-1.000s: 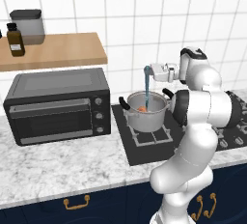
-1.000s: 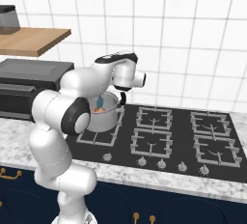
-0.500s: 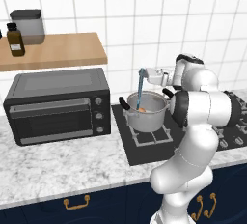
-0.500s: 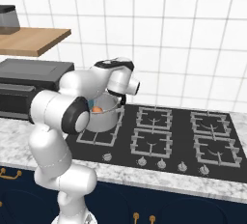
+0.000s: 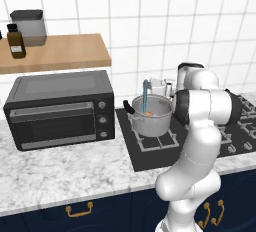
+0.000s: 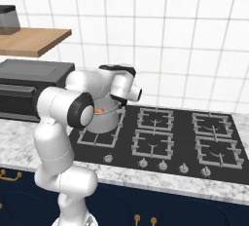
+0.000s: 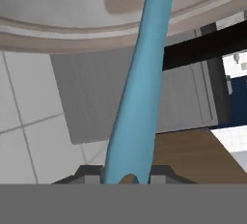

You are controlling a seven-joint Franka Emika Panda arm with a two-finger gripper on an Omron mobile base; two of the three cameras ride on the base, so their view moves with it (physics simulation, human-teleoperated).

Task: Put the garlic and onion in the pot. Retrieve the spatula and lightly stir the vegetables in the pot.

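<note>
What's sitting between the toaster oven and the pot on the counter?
Nothing: in the left base view, bare marble counter and stove edge separate the toaster oven from the pot.

Between my 2 dark fingertips [image 7: 159, 172] I grip the slim teal spatula handle [image 7: 140, 83]; it runs up toward the shiny steel pot rim [image 7: 72, 27].

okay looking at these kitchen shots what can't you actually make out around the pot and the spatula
- Garlic: inside the pot just the orange onion shows in the left base view; the pot wall hides the rest.
- Spatula lower end: sunk in the pot, too small to tell.
- Pot in the right base view: largely hidden behind the arm.
- Gripper in the hand view: fingertips cut off at the bottom edge, shut on the spatula.
</note>
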